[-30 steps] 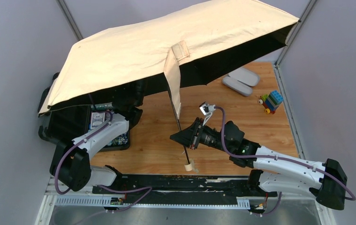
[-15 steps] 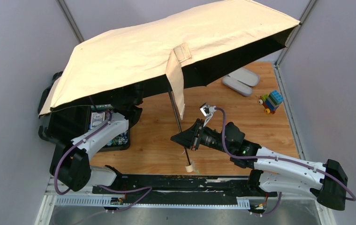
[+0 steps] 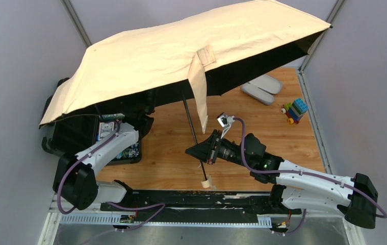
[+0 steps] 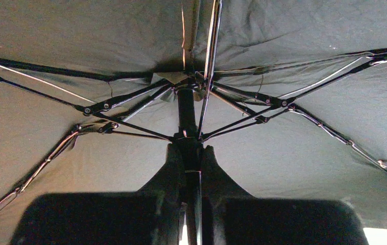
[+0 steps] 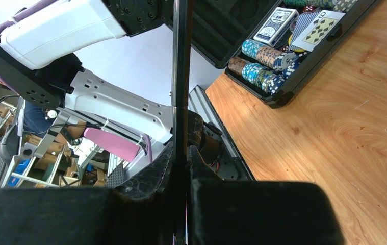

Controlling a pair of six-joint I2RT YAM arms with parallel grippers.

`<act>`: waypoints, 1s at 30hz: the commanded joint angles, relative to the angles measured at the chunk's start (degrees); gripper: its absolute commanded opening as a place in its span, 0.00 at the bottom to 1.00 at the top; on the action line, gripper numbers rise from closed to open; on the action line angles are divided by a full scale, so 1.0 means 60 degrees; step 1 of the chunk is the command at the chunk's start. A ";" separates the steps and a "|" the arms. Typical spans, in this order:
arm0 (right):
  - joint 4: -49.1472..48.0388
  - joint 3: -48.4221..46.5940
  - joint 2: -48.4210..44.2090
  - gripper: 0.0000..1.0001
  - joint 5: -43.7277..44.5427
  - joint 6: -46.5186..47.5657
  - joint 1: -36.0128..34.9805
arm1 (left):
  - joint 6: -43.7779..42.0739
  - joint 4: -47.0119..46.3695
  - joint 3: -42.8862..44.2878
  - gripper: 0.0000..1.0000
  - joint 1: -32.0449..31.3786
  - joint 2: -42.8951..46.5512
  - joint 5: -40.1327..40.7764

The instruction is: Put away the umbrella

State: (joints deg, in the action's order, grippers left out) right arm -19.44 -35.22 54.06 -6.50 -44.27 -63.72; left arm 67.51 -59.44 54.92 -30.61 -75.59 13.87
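Umbrella (image 3: 181, 56) fully spread, beige canopy up and tilted, held in the air over the far half of the bench (image 3: 293, 145), from the left edge across to the far-right corner. Strap tab (image 3: 200, 97) hanging loose off the canopy's near rim. Thin black shaft (image 3: 193, 133) slanting down toward the middle of the near edge, small pale handle (image 3: 207, 180) at its low end, above the bench or touching it; cannot tell which. Right tool (image 5: 181, 158) clamped narrow on the shaft partway up, above the handle. Left tool (image 4: 191, 153) up under the canopy, pinched close around the shaft right beneath the runner (image 4: 188, 138), ribs (image 4: 125, 99) all stretched out straight. Judged progress: early. No collapsing, folding, strapping or stowing done yet. Both holds apparently in place for the first real step, drawing the runner down along the shaft to drop the canopy. Left to do after that, by the look of it: telescoping the shaft, gathering and wrapping the fabric, fastening the strap tab, then setting the bundle down somewhere. Off to the sides: black case of poker chips and cards (image 3: 122, 148) at the left edge, lilac-grey oval case (image 3: 256, 93) near the far-right corner, toy of coloured blocks (image 3: 294, 110) by the right edge.
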 commanded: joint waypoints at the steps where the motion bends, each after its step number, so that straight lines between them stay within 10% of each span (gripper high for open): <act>1: -0.1113 -0.0239 -0.0309 0.00 0.0111 0.0656 -0.0067 | -0.0516 0.0853 0.0434 0.00 0.0034 0.0542 -0.0167; 9: 0.0679 -0.1231 -0.0486 0.00 0.1048 0.3007 -0.0059 | -0.0678 0.1752 -0.0095 0.00 0.0033 0.1167 -0.0515; 12: 0.0695 -0.1140 -0.0618 0.00 0.0899 0.3134 -0.0058 | -0.0715 0.2736 0.0289 0.28 0.0033 0.1291 -0.0662; 16: 0.0600 -0.0838 -0.0700 0.00 0.0722 0.2922 -0.0058 | -0.0614 0.2491 0.0355 0.00 0.0033 0.1232 -0.0590; 30: 0.0252 -0.2111 -0.0020 0.00 0.1908 0.4827 0.0247 | -0.0823 0.0302 -0.1078 0.00 -0.1146 0.0384 -0.2926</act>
State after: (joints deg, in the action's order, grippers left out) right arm -5.10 -37.93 52.93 1.45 -25.76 -64.10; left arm 63.42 -53.19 54.41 -32.97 -71.16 10.31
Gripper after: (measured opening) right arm 0.082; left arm 0.276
